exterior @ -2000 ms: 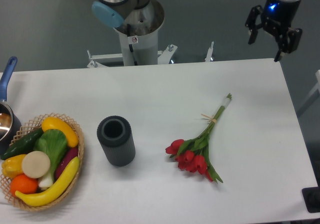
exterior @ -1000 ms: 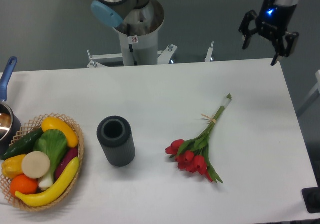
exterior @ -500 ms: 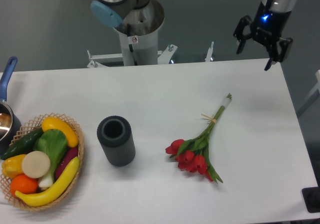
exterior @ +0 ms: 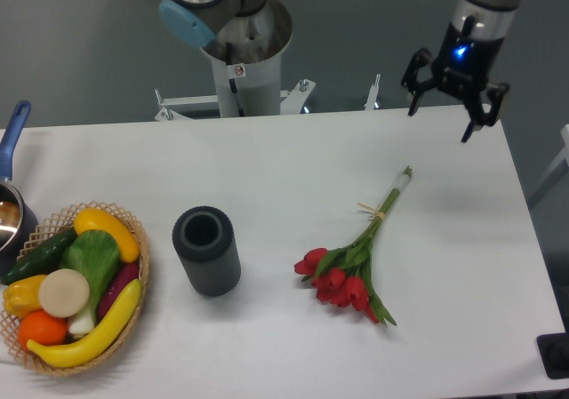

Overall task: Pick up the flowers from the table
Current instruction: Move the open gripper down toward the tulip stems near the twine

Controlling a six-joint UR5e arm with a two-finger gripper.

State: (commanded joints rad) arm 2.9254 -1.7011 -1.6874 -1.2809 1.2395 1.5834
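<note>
The flowers [exterior: 353,259], a small bunch of red tulips with green leaves and thin stems tied by a pale band, lie flat on the white table [exterior: 293,168], right of centre, blooms toward the front and stems pointing to the back right. My gripper [exterior: 440,121] hangs open above the table's back right edge, well beyond the stem ends, with nothing between its fingers.
A dark grey cylinder vase [exterior: 206,250] stands left of the flowers. A wicker basket [exterior: 76,288] of produce sits at the front left, with a pot [exterior: 11,205] with a blue handle behind it. The robot base [exterior: 244,48] rises behind the table.
The gripper has moved steadily to the left and slightly lower along the back right of the table, still open. The flowers have not moved.
</note>
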